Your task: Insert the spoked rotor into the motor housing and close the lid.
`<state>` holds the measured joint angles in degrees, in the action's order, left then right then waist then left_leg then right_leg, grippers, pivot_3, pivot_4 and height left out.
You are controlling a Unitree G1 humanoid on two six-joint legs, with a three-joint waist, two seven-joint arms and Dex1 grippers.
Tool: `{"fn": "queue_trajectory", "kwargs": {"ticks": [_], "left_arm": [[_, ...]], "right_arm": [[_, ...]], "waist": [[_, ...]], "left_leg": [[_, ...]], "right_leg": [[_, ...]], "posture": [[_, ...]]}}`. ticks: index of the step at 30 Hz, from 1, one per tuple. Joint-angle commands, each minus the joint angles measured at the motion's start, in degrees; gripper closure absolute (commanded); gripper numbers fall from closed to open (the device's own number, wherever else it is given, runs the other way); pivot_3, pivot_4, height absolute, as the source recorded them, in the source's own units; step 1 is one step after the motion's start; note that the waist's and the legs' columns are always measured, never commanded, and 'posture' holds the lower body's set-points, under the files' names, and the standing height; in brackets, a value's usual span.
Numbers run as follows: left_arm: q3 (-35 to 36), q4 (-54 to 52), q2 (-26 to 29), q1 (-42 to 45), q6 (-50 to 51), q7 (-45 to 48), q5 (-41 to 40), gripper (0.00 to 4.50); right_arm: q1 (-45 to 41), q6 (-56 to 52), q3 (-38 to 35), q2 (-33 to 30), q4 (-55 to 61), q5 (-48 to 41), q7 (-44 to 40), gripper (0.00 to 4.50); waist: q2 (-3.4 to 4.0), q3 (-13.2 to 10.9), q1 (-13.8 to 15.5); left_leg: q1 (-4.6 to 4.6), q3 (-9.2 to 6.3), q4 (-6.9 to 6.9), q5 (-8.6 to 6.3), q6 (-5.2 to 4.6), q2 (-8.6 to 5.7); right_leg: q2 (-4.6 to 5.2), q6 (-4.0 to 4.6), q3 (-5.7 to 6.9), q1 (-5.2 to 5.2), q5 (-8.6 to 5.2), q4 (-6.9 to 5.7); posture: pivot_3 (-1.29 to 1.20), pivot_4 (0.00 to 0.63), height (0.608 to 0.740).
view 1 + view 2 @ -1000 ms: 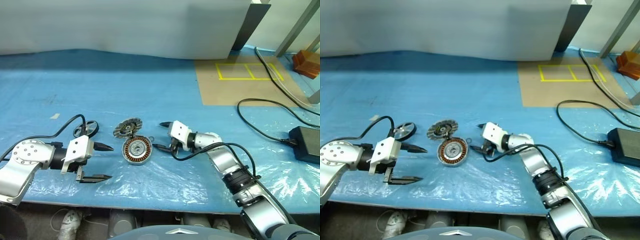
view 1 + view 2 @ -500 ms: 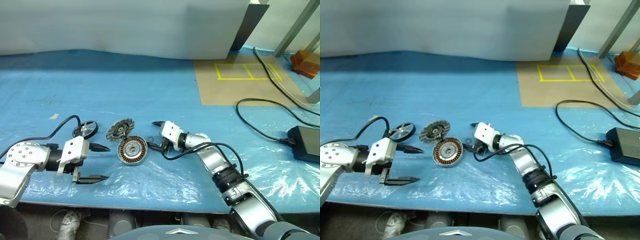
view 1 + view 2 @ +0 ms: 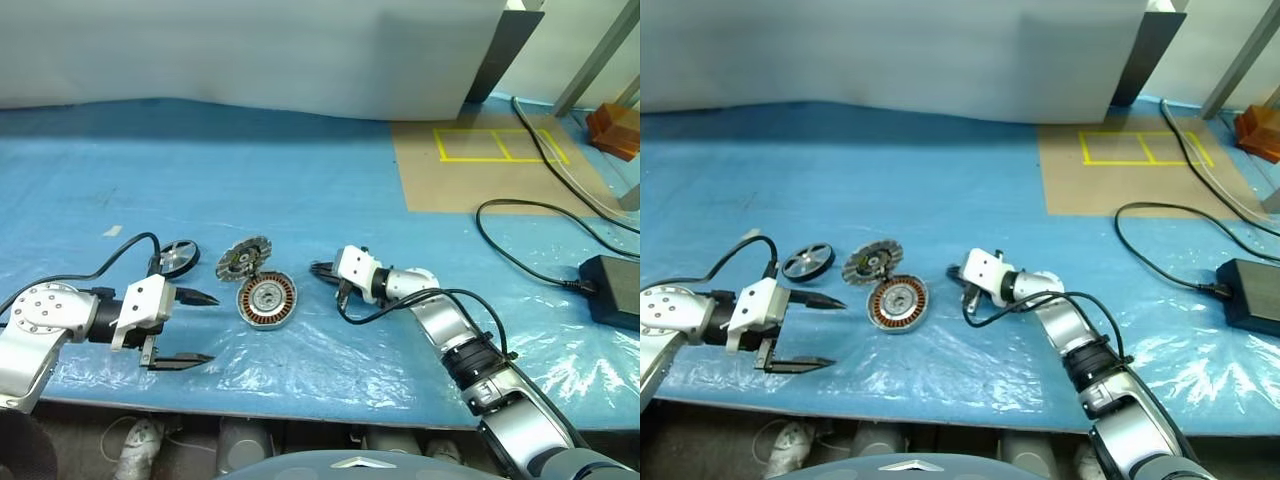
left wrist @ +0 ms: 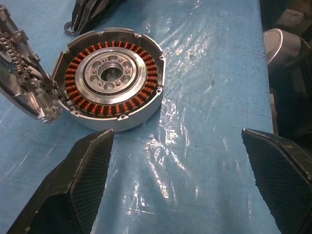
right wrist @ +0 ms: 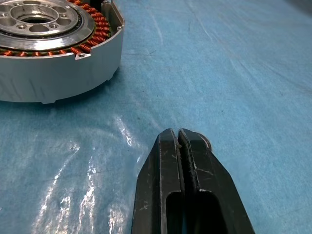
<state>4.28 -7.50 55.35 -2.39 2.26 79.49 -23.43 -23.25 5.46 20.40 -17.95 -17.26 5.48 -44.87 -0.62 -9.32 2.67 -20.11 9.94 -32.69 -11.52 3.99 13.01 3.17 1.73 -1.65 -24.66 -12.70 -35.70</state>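
The motor housing (image 3: pixel 266 299) lies open on the blue sheet, its copper coils (image 4: pixel 113 78) ringing a silver hub. The ribbed lid (image 3: pixel 247 258) leans tilted against the housing's far-left rim. The spoked rotor (image 3: pixel 177 257) lies flat to the left of the lid. My left gripper (image 3: pixel 205 327) hovers open left of the housing, its fingers (image 4: pixel 73 195) spread wide and holding nothing. My right gripper (image 3: pixel 318 268) rests low on the sheet just right of the housing, its fingers (image 5: pixel 178 146) pressed together. A tiny black ring (image 4: pixel 67 27) lies at its tip; whether it is pinched is unclear.
A brown board with yellow tape (image 3: pixel 480 160) lies at the back right. A black power brick (image 3: pixel 610 285) and its cables lie at the far right. A grey panel closes off the back. The table's front edge runs just below my left gripper.
My right gripper has shut its fingers beside the housing. The left arm has stayed still; the camera shifted a little.
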Motion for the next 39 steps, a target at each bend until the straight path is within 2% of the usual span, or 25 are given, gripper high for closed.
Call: {"fn": "queue_trajectory", "kwargs": {"ticks": [1,8,9,11,22,27,39], "left_arm": [[0.4,-0.1,-0.4,0.8,-1.2,0.6,-0.2,0.07],[0.3,-0.4,-0.5,1.8,-0.8,1.0,-0.4,0.07],[0.3,-0.3,-0.6,1.8,-0.8,1.0,-0.4,0.07],[0.2,-0.1,-0.6,2.0,-0.8,1.0,-0.3,0.07],[0.4,0.3,-0.5,2.4,-0.7,1.4,-0.3,0.07],[0.9,-0.3,-0.1,1.6,-0.6,1.6,-0.5,0.07],[2.9,-2.7,0.3,-2.0,-0.7,1.0,-1.0,0.07]], "right_arm": [[2.4,-2.6,-0.5,-0.8,2.5,-0.7,-0.5,4.47],[4.8,-8.1,-4.4,-0.8,10.7,-6.4,-0.8,4.47],[4.8,-9.2,-4.8,-0.8,11.9,-7.1,-0.9,4.29],[4.7,-10.0,-5.1,-0.9,13.3,-7.6,-0.9,3.83],[5.4,-12.2,-4.1,-1.6,15.6,-7.5,-2.0,0.05],[4.4,-9.9,-0.4,-3.0,13.8,-4.7,-4.7,0.02],[-1.6,-5.0,1.7,3.0,0.9,-2.7,-3.5,0.02]], "waist": [[-0.01,0.0,0.0],[-0.01,0.0,0.1],[-0.01,0.0,0.1],[-0.01,0.0,-0.1],[-0.01,0.0,-0.1],[-0.01,0.0,-0.1],[-0.02,0.0,-0.2]], "left_leg": [[0.0,0.0,0.0,0.0,0.0,0.0],[-0.02,0.0,0.04,0.0,0.0,0.0],[-0.03,0.0,0.04,0.0,0.0,0.0],[-0.02,0.0,0.04,0.0,-0.01,0.0],[-0.03,0.0,0.17,0.0,0.0,-0.01],[-0.01,0.0,0.19,0.0,0.0,0.0],[-0.03,0.01,0.18,0.0,0.0,0.0]], "right_leg": [[0.0,0.0,0.0,0.0,0.0,0.01],[0.0,0.0,0.0,0.0,0.0,0.05],[0.0,0.0,0.01,-0.01,0.0,0.04],[0.0,0.0,0.0,-0.03,0.0,0.04],[-0.01,0.02,0.03,-0.04,-0.02,0.14],[-0.01,0.02,0.03,-0.04,-0.02,0.14],[-0.01,0.04,0.04,-0.07,-0.03,0.11]], "posture": [[0.0,0.15,0.74],[0.0,0.15,0.74],[0.0,0.15,0.74],[0.0,0.15,0.74],[0.0,0.15,0.74],[0.0,0.15,0.74],[0.0,0.15,0.74]]}}
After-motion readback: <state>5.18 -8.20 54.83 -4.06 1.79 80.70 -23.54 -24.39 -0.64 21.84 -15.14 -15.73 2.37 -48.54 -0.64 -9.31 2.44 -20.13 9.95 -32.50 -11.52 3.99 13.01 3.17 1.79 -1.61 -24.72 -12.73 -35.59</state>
